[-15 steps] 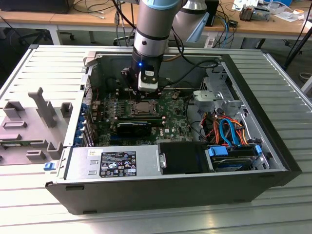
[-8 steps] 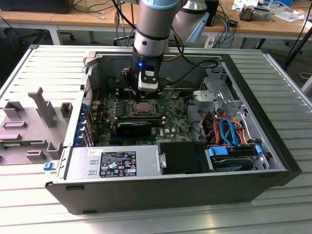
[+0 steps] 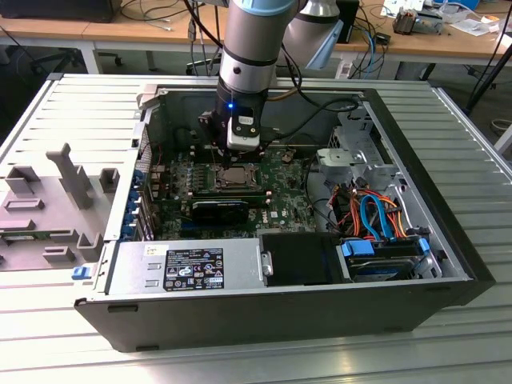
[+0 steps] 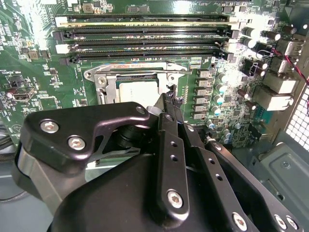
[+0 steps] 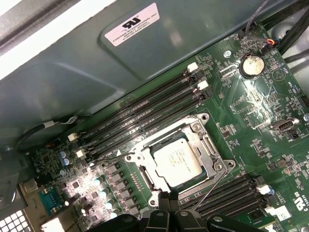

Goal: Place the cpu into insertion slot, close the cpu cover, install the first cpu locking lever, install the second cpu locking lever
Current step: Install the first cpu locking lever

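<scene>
The black metal gripper [image 4: 166, 104] is hanging just above the green motherboard [image 5: 251, 111] inside the open dark-grey computer case [image 3: 448, 264], its fingers drawn together into a narrow, closed tip with nothing visibly between them. In the second wrist view that tip is sitting at the edge of the thin silvery metal cpu cover [image 4: 104, 79]; whether it is touching the frame cannot be told.

Directly beneath and just ahead of the gripper, the small square cpu with its silver-grey metal top [image 5: 176, 159] is lying flat in the square insertion slot with the silvery rim [image 5: 211, 151]. The cpu cover is lying down around the chip, framing it through its large window. A thin wire locking lever [image 5: 208, 186] is running slantwise from the socket corner back toward the gripper, standing clear of the board.

Just beyond the socket, away from the gripper, long narrow black memory slots [image 5: 145, 108] are lying side by side.
</scene>
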You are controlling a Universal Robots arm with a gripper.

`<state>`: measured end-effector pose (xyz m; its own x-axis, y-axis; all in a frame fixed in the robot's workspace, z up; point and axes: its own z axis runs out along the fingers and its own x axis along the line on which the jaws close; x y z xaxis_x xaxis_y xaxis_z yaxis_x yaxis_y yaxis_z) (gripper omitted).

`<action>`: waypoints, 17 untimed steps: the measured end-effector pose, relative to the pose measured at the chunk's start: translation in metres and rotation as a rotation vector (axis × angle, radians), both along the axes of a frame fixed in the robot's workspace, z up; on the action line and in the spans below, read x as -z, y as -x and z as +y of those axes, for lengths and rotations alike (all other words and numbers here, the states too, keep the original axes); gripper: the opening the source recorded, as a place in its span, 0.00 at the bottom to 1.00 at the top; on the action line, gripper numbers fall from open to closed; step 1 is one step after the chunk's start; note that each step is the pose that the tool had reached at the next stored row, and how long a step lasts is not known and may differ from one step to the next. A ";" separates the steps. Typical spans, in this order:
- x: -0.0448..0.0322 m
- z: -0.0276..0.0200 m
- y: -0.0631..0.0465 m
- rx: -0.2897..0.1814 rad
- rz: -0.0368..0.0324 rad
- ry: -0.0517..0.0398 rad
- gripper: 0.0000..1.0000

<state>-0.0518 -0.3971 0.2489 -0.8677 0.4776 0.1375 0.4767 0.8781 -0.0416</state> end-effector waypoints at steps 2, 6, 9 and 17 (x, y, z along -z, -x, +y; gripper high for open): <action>0.0000 0.0000 0.000 -0.001 0.0000 0.0000 0.11; 0.0000 0.0000 0.000 -0.003 0.0000 0.0000 0.11; 0.0000 0.0000 0.000 -0.005 -0.0001 0.0000 0.11; 0.0000 0.0000 0.000 -0.009 -0.0001 0.0000 0.11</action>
